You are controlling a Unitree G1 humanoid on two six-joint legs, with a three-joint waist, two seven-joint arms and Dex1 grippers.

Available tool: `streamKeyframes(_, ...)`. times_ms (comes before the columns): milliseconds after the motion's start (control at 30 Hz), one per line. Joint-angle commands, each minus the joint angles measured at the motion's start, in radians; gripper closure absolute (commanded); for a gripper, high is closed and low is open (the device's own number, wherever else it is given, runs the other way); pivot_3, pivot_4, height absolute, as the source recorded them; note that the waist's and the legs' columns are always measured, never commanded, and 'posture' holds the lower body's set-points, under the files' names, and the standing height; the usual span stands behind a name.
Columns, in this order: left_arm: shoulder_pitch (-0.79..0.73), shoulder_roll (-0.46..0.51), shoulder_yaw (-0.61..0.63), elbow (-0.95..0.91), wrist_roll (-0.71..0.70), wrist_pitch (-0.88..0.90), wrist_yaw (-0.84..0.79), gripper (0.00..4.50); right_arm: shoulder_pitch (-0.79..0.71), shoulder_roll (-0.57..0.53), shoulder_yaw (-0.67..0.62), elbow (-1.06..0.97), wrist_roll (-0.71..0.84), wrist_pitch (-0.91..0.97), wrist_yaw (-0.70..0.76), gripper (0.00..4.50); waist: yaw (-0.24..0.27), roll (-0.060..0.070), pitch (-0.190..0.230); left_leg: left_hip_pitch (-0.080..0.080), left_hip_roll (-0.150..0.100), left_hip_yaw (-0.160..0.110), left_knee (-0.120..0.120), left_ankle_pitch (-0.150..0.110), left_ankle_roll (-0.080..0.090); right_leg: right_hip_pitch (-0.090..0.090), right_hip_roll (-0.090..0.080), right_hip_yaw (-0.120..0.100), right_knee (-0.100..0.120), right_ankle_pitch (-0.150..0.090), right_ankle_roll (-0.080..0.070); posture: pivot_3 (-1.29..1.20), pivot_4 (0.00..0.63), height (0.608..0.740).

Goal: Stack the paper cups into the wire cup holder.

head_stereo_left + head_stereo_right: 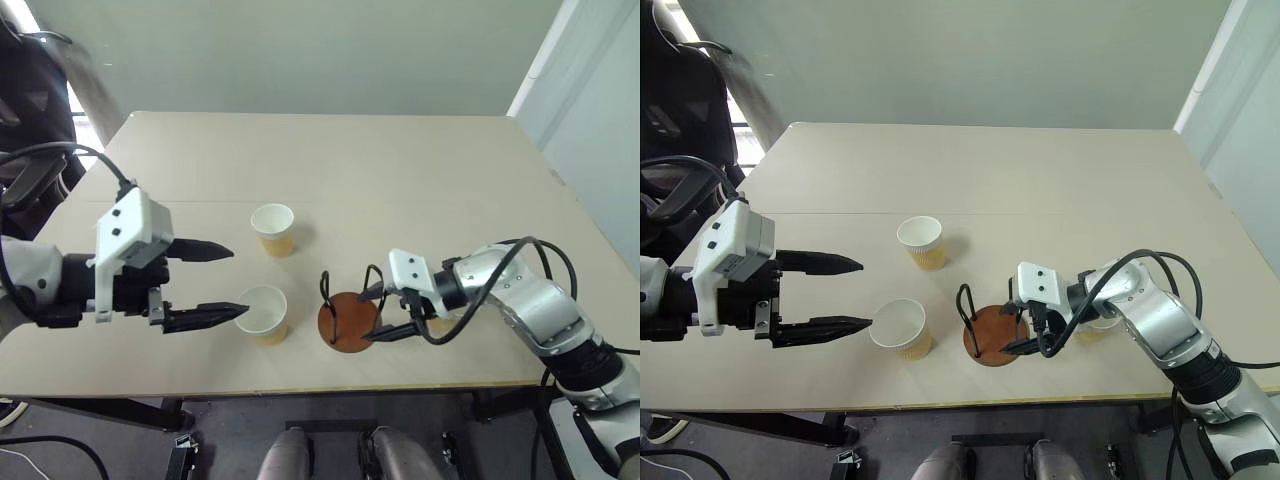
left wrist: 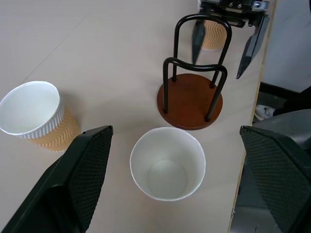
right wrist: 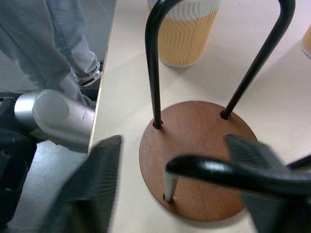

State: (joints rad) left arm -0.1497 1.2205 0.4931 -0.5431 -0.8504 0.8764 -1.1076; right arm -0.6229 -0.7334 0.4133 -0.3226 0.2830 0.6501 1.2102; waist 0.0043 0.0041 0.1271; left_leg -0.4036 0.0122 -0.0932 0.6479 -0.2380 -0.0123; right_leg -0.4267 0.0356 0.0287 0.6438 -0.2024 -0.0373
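Note:
Three paper cups stand upright on the table [image 1: 400, 170]: one far [image 1: 273, 229], one near [image 1: 263, 313], and a third [image 2: 213, 39] behind my right gripper. The wire cup holder [image 1: 348, 322] stands empty near the front edge, with a brown disc base and two black loops. My left gripper [image 1: 240, 281] hovers open just left of the near cup, which sits ahead between its fingers [image 2: 77, 179] without touching them. My right gripper [image 1: 365, 318] is open at the holder's right side, its fingertips beside the base and holding nothing.
The table's front edge [image 1: 300, 388] runs close below the holder and the near cup. A dark office chair [image 1: 40, 100] stands off the far left corner. A person's trouser leg and shoe [image 3: 73, 53] show beside the table in the right wrist view.

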Motion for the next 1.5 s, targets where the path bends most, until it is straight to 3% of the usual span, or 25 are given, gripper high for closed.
streamKeyframes(33, -0.033, 0.016, 0.003, 0.006, -0.018, -0.019, -0.021, 0.0, -0.022, -0.058, -0.039, -0.048, 0.004, -0.018, 0.043, 0.25, 0.001, 0.0, 0.0, 0.0, 0.0, 0.0, 0.0, 0.0, 0.0, 0.0, 0.0, 0.0, 0.0, 0.0, 0.0, 0.0, 0.15, 0.74)
streamKeyframes(300, -0.075, 0.018, -0.066, 0.089, 0.022, -0.083, -0.08, 0.0, -0.096, -0.175, -0.128, -0.009, 0.009, -0.064, 0.107, 0.25, 0.001, 0.0, 0.0, 0.0, 0.0, 0.0, 0.0, 0.0, 0.0, 0.0, 0.0, 0.0, 0.0, -0.001, -0.001, 0.0, 0.15, 0.74)
streamKeyframes(433, -0.1, 0.02, -0.101, 0.129, 0.041, -0.12, -0.121, 0.0, -0.112, -0.288, -0.213, -0.015, 0.026, -0.069, 0.158, 0.25, 0.003, 0.0, 0.0, -0.001, 0.0, 0.0, 0.0, 0.0, 0.0, -0.001, 0.0, 0.0, 0.0, -0.001, -0.001, 0.0, 0.15, 0.74)
streamKeyframes(667, -0.123, 0.022, -0.17, 0.132, 0.036, -0.144, -0.196, 0.0, 0.094, -0.502, -0.382, -0.089, 0.058, -0.082, 0.213, 0.25, 0.012, -0.001, 0.0, -0.002, 0.0, 0.0, 0.0, -0.004, -0.001, 0.0, 0.0, 0.0, -0.001, -0.002, 0.004, 0.0, 0.15, 0.74)
streamKeyframes(1000, -0.117, 0.053, -0.165, 0.098, 0.043, -0.137, -0.228, 0.0, 0.2, -0.475, -0.349, -0.192, 0.073, -0.026, 0.139, 0.25, 0.002, -0.001, 0.0, 0.0, 0.0, 0.0, 0.0, -0.004, 0.0, 0.003, 0.001, 0.001, -0.001, -0.005, 0.01, 0.0, 0.15, 0.74)
streamKeyframes(1400, -0.1, 0.056, -0.105, 0.046, 0.013, -0.09, -0.192, 0.0, 0.22, -0.428, -0.199, -0.128, -0.074, -0.106, 0.094, 0.25, 0.002, -0.001, 0.0, 0.002, 0.0, 0.0, 0.001, -0.004, 0.001, 0.004, 0.001, 0.002, -0.001, -0.005, 0.012, 0.0, 0.15, 0.74)
streamKeyframes(1500, -0.095, 0.054, -0.098, 0.04, 0.009, -0.082, -0.184, 0.0, 0.213, -0.415, -0.182, -0.105, -0.098, -0.124, 0.098, 0.88, 0.002, -0.001, 0.0, 0.002, 0.0, 0.0, 0.001, -0.004, 0.001, 0.004, 0.001, 0.002, 0.0, -0.005, 0.012, 0.0, 0.15, 0.74)
